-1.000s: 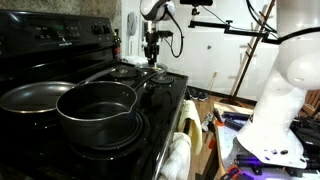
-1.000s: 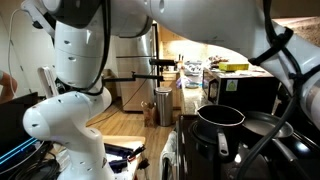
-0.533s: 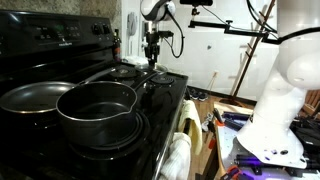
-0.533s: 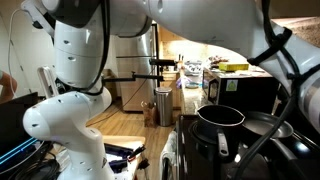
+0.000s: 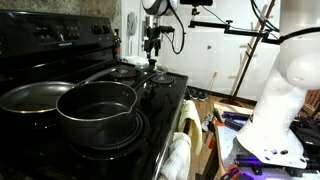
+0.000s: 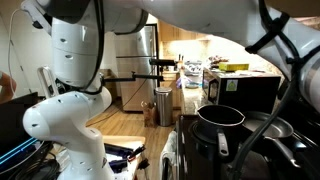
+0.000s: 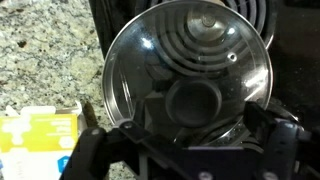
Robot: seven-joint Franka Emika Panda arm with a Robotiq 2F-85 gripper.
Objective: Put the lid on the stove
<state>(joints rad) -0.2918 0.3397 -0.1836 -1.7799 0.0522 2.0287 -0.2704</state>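
The glass lid [image 7: 190,60] with its silver rim lies flat on a coil burner of the black stove [image 7: 105,20], dark knob [image 7: 193,100] facing up. My gripper [image 7: 190,145] hangs just above it, open, with one finger [image 7: 88,152] on each side of the knob and not touching it. In an exterior view the gripper [image 5: 152,56] hovers over the lid [image 5: 158,75] at the far end of the stove [image 5: 165,95]. The other exterior view does not show the lid clearly.
A deep dark pot [image 5: 97,108] and a shallow grey frying pan [image 5: 30,97] occupy the near burners; the pot [image 6: 220,118] shows in both exterior views. A speckled granite counter [image 7: 40,50] with a yellow-and-white box [image 7: 35,135] borders the stove. A towel [image 5: 178,150] hangs on the oven front.
The jaws have opened and let go of the lid's knob. The gripper has risen slightly; the lid stays on the burner.
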